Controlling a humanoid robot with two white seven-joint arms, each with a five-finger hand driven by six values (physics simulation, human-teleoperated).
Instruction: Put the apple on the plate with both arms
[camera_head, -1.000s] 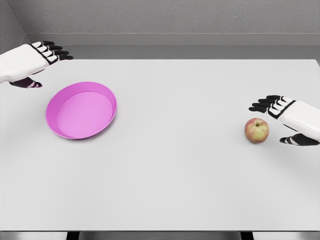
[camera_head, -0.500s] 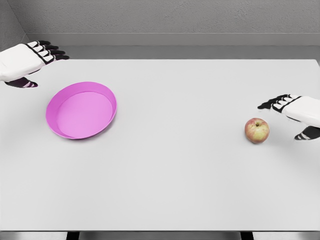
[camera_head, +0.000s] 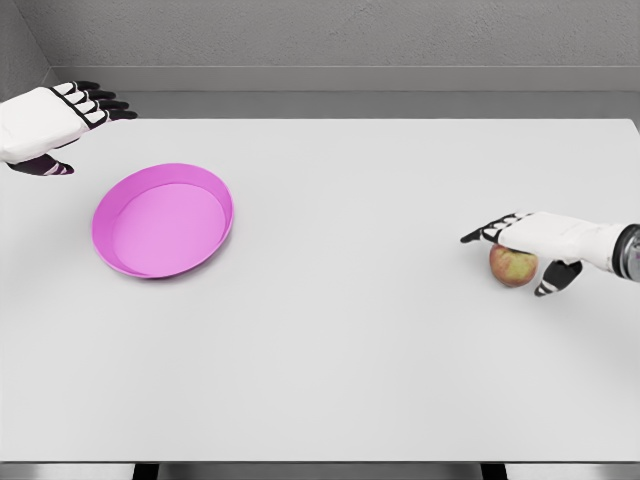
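Red-yellow apple (camera_head: 512, 267) sits on the white counter (camera_head: 360, 330), well to the right of the pink plate (camera_head: 163, 220), near the counter's right edge; right hand (camera_head: 530, 240) reaches in from the right, palm over the apple's top, fingers stretched flat past it, thumb hanging down just right of the apple; not closed around it, and whether the palm touches the apple cannot be told; left hand (camera_head: 45, 120) hovers up-left of the plate, beyond its rim, fingers extended and loose, holding nothing; plate lies flat on the counter's left part, nothing in it; grey wall (camera_head: 330, 40) runs behind the counter.
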